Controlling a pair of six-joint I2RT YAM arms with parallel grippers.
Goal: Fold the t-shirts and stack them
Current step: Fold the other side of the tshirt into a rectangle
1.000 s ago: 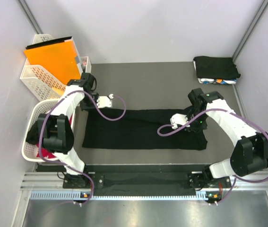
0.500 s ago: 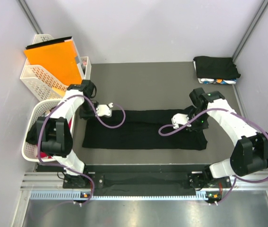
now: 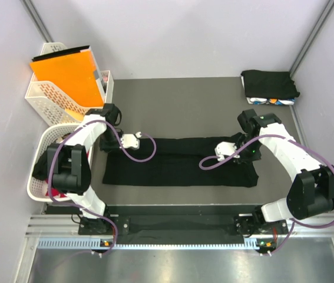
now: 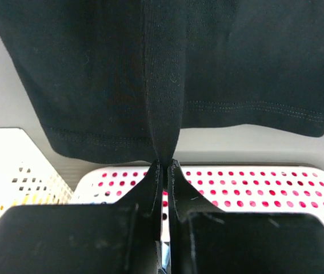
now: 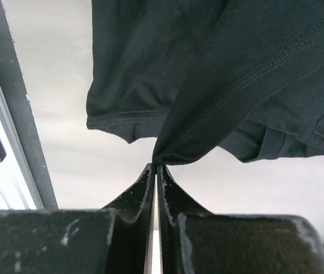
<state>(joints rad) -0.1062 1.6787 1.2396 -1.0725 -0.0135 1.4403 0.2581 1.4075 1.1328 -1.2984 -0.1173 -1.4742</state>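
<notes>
We have the black shirt (image 3: 178, 160) lying as a long flat band across the middle of the table (image 3: 184, 106). Its long axis runs left to right, parallel to the table's near edge. The coming move turns on that axis, because each end of the band is held by the arm on its own side.

The left gripper (image 4: 163, 164) has its jaws pressed together on a thin ridge of cloth pulled up from the band's left end, at the corner toward the far edge. The right gripper (image 5: 155, 166) is clamped the same way on a bunched corner at the band's right end.

The left arm doubles back from its base, its elbow out toward the left edge beside the basket (image 3: 37, 177) and its wrist low over the shirt's left end. The right arm arches out along the right edge and curls inward, its wrist low over the shirt's right end.

We judge the next fold narrows the band front to back, so each pinch has to stay at its own end of the axis. The pile of folded shirts (image 3: 270, 87) sits in the far right corner, nearer the right arm.
</notes>
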